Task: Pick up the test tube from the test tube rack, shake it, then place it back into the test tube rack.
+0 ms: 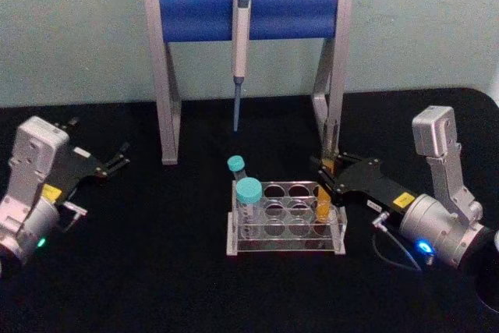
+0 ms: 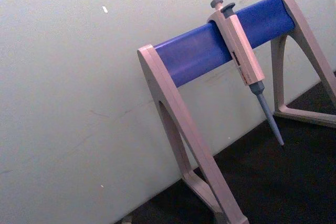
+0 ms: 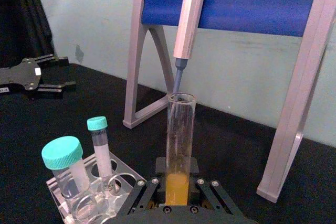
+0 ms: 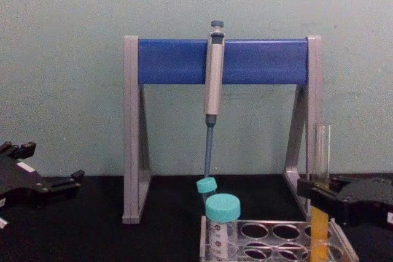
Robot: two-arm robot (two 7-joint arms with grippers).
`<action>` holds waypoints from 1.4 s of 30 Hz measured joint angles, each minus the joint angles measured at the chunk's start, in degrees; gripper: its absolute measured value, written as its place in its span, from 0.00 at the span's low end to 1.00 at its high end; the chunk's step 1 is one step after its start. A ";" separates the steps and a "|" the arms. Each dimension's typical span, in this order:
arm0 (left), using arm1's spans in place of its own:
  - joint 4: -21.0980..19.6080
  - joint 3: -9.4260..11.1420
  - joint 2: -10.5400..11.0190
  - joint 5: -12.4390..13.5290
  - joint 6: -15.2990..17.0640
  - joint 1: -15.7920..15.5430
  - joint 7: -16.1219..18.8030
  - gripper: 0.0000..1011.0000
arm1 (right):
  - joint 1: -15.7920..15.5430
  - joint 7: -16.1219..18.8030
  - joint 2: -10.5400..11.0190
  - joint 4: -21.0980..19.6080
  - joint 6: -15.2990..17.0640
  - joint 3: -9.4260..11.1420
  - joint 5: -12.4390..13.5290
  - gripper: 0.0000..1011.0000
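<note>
Test tube (image 1: 323, 202) upright, long axis vertical, seated in right-end hole of test tube rack (image 1: 285, 222). Right gripper (image 1: 327, 182) reaches from table's right edge, fingers narrow, clamped around tube. Left gripper (image 1: 118, 160) parked near left edge, fingers apart.

Head view: high and set back, tilted down over the black table (image 1: 156, 286), pipette stand (image 1: 248, 13) at upper centre, test tube rack (image 1: 285, 228) at lower centre. Chest view: lower, level across the table, same stand (image 4: 221, 61) at centre, rack (image 4: 279, 237) cut by the bottom edge. Left wrist view: tilted, aimed at the wall, stand (image 2: 220, 45) slanting across the right half. Right wrist view: very close behind the test tube (image 3: 179, 150) at centre bottom, rack (image 3: 92, 192) at lower left, stand (image 3: 236, 3) across the top. Shared by all four: stand and hanging pipette (image 1: 240, 52).
</note>
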 joint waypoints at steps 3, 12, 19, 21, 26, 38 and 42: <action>0.00 0.00 0.00 0.01 0.00 0.00 0.00 0.99 | -0.01 -0.03 -0.07 0.13 0.07 -0.03 -0.05 0.23; 0.00 0.00 0.00 0.00 0.00 0.00 0.00 0.99 | -0.24 -0.63 -0.25 -0.01 0.33 -0.06 -0.43 0.23; 0.00 0.00 0.00 0.00 0.00 0.00 0.00 0.99 | -0.24 -0.59 -0.24 -0.01 0.36 -0.06 -0.44 0.23; 0.00 0.00 0.00 0.00 0.00 0.00 0.00 0.99 | -0.24 -0.57 -0.24 -0.01 0.37 -0.06 -0.44 0.23; 0.00 0.00 0.00 0.00 0.00 0.00 0.00 0.99 | -0.25 -0.52 -0.20 0.03 0.61 -0.08 -0.53 0.28; 0.00 0.00 0.00 0.00 0.00 0.00 0.00 0.99 | -0.24 -0.48 -0.19 0.03 0.54 -0.06 -0.45 0.66; 0.00 0.00 0.00 0.00 0.00 0.00 0.00 0.99 | -0.23 -0.46 -0.20 0.03 0.52 -0.06 -0.43 0.80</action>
